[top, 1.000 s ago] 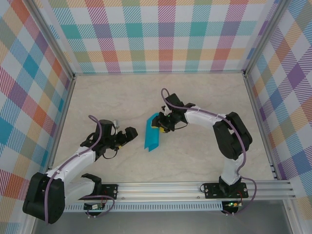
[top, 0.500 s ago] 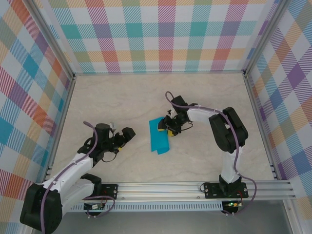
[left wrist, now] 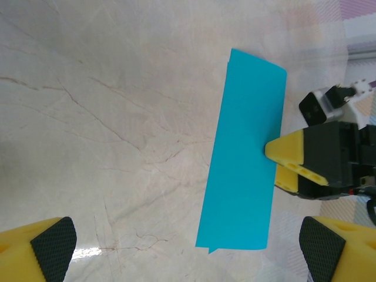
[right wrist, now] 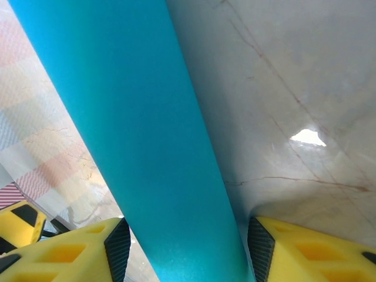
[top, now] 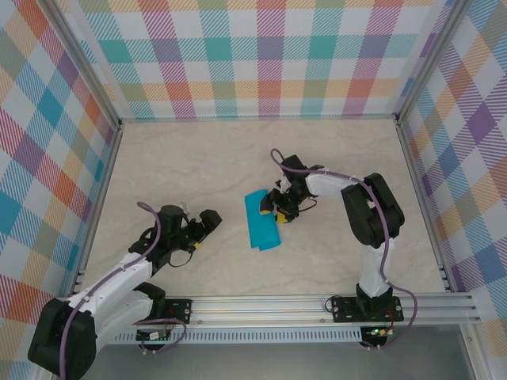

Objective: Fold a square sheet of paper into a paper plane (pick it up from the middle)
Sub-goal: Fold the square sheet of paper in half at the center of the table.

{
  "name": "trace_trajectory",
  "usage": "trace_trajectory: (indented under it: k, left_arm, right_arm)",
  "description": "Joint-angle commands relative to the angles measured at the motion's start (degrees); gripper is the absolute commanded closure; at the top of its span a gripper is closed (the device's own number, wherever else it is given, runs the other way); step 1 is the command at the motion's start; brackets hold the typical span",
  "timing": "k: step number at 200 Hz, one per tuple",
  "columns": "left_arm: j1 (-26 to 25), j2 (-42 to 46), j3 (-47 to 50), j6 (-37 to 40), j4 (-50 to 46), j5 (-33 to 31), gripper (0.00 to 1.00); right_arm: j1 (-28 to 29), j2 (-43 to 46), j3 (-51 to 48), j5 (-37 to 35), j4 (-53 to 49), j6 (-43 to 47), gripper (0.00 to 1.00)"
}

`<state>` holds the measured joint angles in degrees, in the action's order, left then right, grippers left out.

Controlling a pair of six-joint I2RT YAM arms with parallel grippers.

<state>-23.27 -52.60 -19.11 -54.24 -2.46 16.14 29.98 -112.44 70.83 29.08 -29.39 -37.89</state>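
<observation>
The square sheet of paper (top: 261, 222) is teal and folded into a narrow rectangle lying flat on the marble table. In the left wrist view the sheet (left wrist: 247, 158) is a long strip with a small tab at its near corner. My right gripper (top: 279, 212) sits low at the sheet's right edge. In the right wrist view its yellow fingers stand apart on either side of the sheet (right wrist: 147, 135), with a gap at each pad, so my right gripper (right wrist: 188, 252) is open. My left gripper (top: 204, 225) is wide open, left of the sheet and apart from it. The paper plane is out of view.
Checked walls enclose the table (top: 198, 158) on three sides. An aluminium rail (top: 317, 305) with both arm bases runs along the near edge. Bare marble lies behind the sheet and to its left.
My right gripper has opened and let the sheet go; the sheet, lifted along one edge a second ago, now lies flat. My left gripper has stayed about where it was.
</observation>
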Motion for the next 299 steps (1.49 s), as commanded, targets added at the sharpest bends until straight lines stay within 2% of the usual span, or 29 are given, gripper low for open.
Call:
trace_trajectory:
  k: [1, 43, 97, 115, 147, 174, 195, 219, 261, 299]
  left_arm:
    - [-0.99, -3.01, -1.13, 0.53, 2.43, -1.63, 0.0]
    - [-2.16, -8.16, -4.27, 3.24, 2.02, 0.02, 0.01]
    - [-4.64, -12.2, -7.14, 2.02, 2.0, 0.59, 0.16]
    - [-5.76, -13.81, -7.25, 0.14, 4.68, -0.17, 0.21]
    - [-7.3, -16.59, -7.5, -2.0, 7.3, -1.77, 0.24]
    - [-8.38, -20.06, -9.15, -2.64, 9.52, -0.75, 0.26]
    - [-9.88, -23.32, -11.86, -2.32, 9.58, -0.84, 0.28]
    - [-11.47, -27.72, -14.53, -2.27, 9.86, -0.98, 0.3]
    - [-13.06, -33.14, -17.35, -3.22, 10.76, -1.21, 0.36]
    - [-13.35, -34.47, -18.74, -2.65, 9.35, -1.84, 0.38]
  right_arm:
    - [-0.1, 2.56, -1.83, -0.88, -2.76, -0.46, 0.41]
    - [-0.08, 4.49, -5.01, -2.27, -0.06, -4.44, 0.41]
    - [-0.09, 5.12, -6.75, -0.73, 2.6, -4.22, 0.42]
    - [-0.09, 5.63, -7.34, 0.34, 4.05, -4.62, 0.42]
    - [-0.09, 5.7, -7.58, 1.04, 6.63, -6.98, 0.44]
    - [-0.01, 6.9, -9.7, 1.8, 9.98, -9.95, 0.44]
    - [-0.01, 8.82, -11.63, 1.05, 10.98, -11.16, 0.48]
    - [-0.01, 10.43, -14.98, 3.39, 16.16, -16.47, 0.53]
    - [0.17, 13.4, -20.55, 3.32, 24.41, -27.67, 0.58]
    - [2.5, 13.45, -20.48, 1.53, 23.49, -31.01, 0.56]
